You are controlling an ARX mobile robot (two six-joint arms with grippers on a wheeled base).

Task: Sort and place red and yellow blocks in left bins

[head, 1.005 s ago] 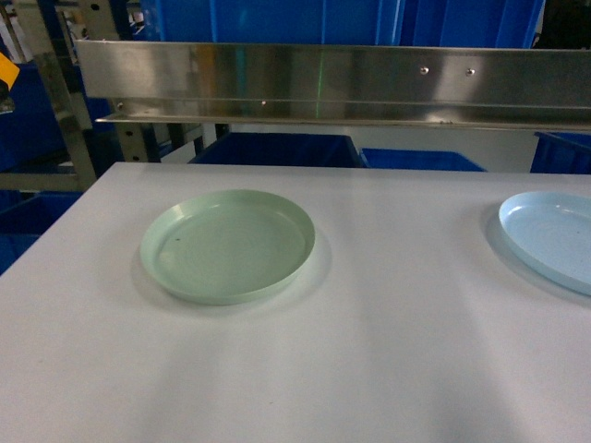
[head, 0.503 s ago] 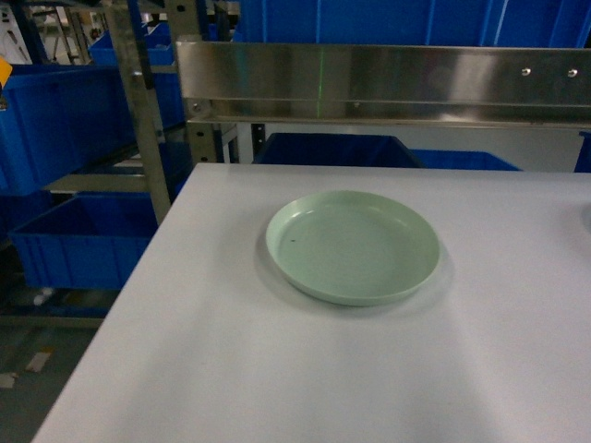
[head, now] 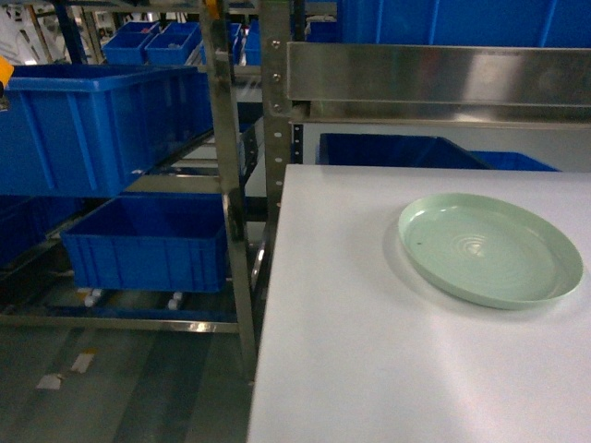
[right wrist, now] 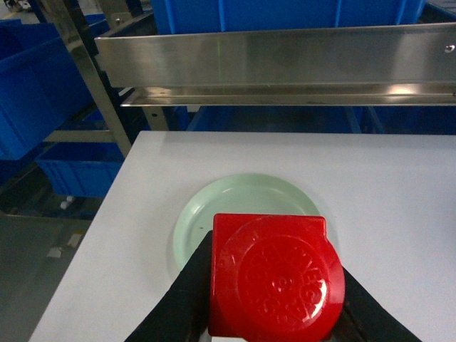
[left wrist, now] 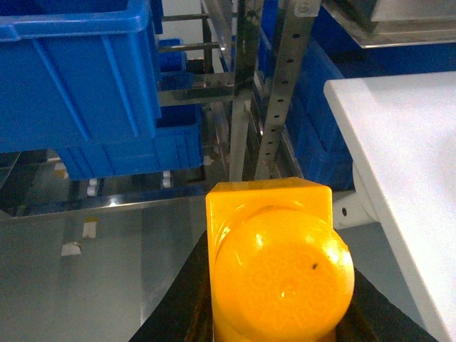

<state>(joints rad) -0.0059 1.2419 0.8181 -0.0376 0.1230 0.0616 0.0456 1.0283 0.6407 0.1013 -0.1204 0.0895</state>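
The orange-yellow block [left wrist: 274,263] fills the lower middle of the left wrist view, and my left gripper [left wrist: 276,292] is shut on it, black fingers [left wrist: 182,303] on both sides. It hangs over the floor, left of the table edge [left wrist: 385,185]. Beyond it stand the left bins: a big blue crate [left wrist: 71,71] up on the rack and a lower one [left wrist: 135,153]. In the right wrist view my right gripper [right wrist: 274,288] is shut on the red block [right wrist: 274,278], above the table near the pale green plate [right wrist: 242,203]. The head view shows both crates [head: 92,120] [head: 148,245] but neither gripper.
The white table [head: 369,351] carries the pale green plate [head: 489,249] at its right. A perforated steel rack post [head: 226,185] stands between the table and the crates. A steel rail [head: 443,78] runs above the table's back edge, with more blue crates [head: 388,148] behind.
The head view has swung left: the green plate slid from left of centre to the right, the pale blue plate left the frame, and the rack with blue crates came into view.
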